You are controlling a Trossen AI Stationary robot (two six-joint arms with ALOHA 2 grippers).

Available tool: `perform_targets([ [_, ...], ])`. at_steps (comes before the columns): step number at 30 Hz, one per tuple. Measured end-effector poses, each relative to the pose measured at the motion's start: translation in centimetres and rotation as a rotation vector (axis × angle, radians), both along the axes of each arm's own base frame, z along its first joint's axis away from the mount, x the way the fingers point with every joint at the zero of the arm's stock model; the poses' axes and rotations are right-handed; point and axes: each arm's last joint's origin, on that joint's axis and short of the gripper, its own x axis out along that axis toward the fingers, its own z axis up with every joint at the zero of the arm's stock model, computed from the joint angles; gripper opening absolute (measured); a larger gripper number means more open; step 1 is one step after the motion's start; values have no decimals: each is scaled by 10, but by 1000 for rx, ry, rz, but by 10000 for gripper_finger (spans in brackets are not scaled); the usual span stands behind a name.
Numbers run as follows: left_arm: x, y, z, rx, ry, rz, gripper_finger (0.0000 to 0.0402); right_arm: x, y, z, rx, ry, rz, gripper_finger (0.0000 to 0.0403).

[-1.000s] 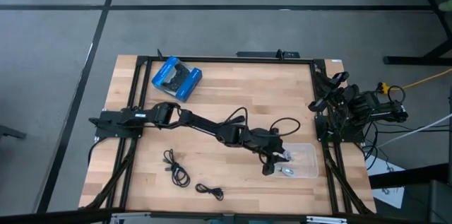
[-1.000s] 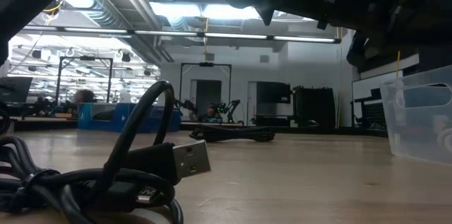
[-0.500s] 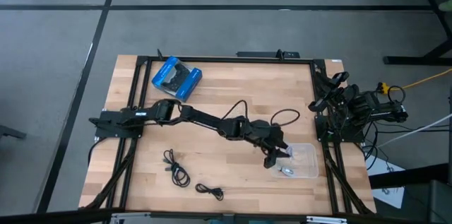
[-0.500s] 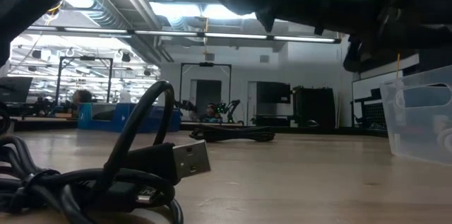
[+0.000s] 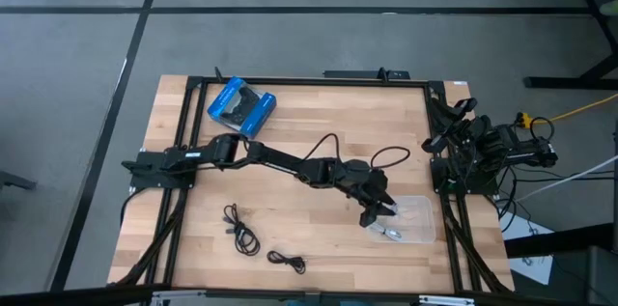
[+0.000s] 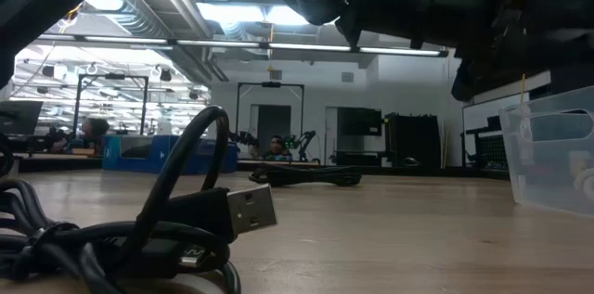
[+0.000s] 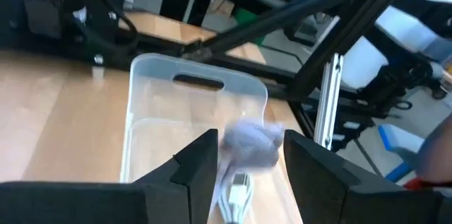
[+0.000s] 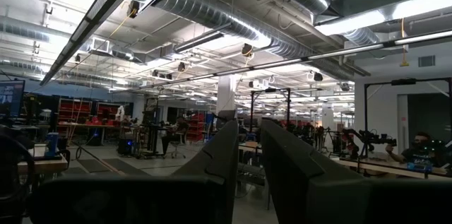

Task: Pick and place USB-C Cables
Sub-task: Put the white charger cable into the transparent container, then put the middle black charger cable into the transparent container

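My left gripper (image 5: 378, 212) is open and hangs over the near-left part of the clear plastic tray (image 5: 419, 211). In the left wrist view (image 7: 246, 160) its fingers stand on either side of a silvery-grey USB-C cable (image 7: 250, 143), apart from it. That coiled cable (image 5: 391, 234) lies on the tray's floor. Two black USB-C cables (image 5: 241, 233) (image 5: 288, 261) lie loosely coiled on the wood near the table's near edge. One of them fills the foreground of the low view (image 6: 176, 234). My right gripper (image 8: 248, 136) is partly open, parked off the table's right edge (image 5: 462, 142).
A blue-and-black package (image 5: 240, 106) lies at the far left of the table. The tray's wall (image 6: 555, 159) stands at the right of the low view. Black frame rails run along the table's edges (image 5: 290, 81). Bare wood lies between the black cables and the tray.
My left gripper has risen a little and drifted toward the table's far edge, over the tray, while the arm stretched out straighter. The silvery-grey cable has stayed where it lay in the tray.
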Motion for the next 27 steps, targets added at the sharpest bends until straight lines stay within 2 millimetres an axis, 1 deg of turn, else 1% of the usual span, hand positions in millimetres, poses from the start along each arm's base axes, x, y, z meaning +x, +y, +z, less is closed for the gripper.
perform_targets([
  [6,1,2,0,6,-4,30,172,0,0,0,0,0,0,68],
  [13,1,9,1,0,-9,19,173,0,0,-1,-1,8,-1,68],
  [17,2,26,1,-41,2,-56,171,1,0,-1,-2,12,-1,68],
  [20,1,42,0,-146,54,-113,170,1,0,-1,-2,13,0,68],
  [24,-1,65,1,-285,116,-239,170,1,0,-1,-2,14,0,68],
  [27,-3,79,6,-358,121,-356,170,1,0,-1,-2,15,0,68],
])
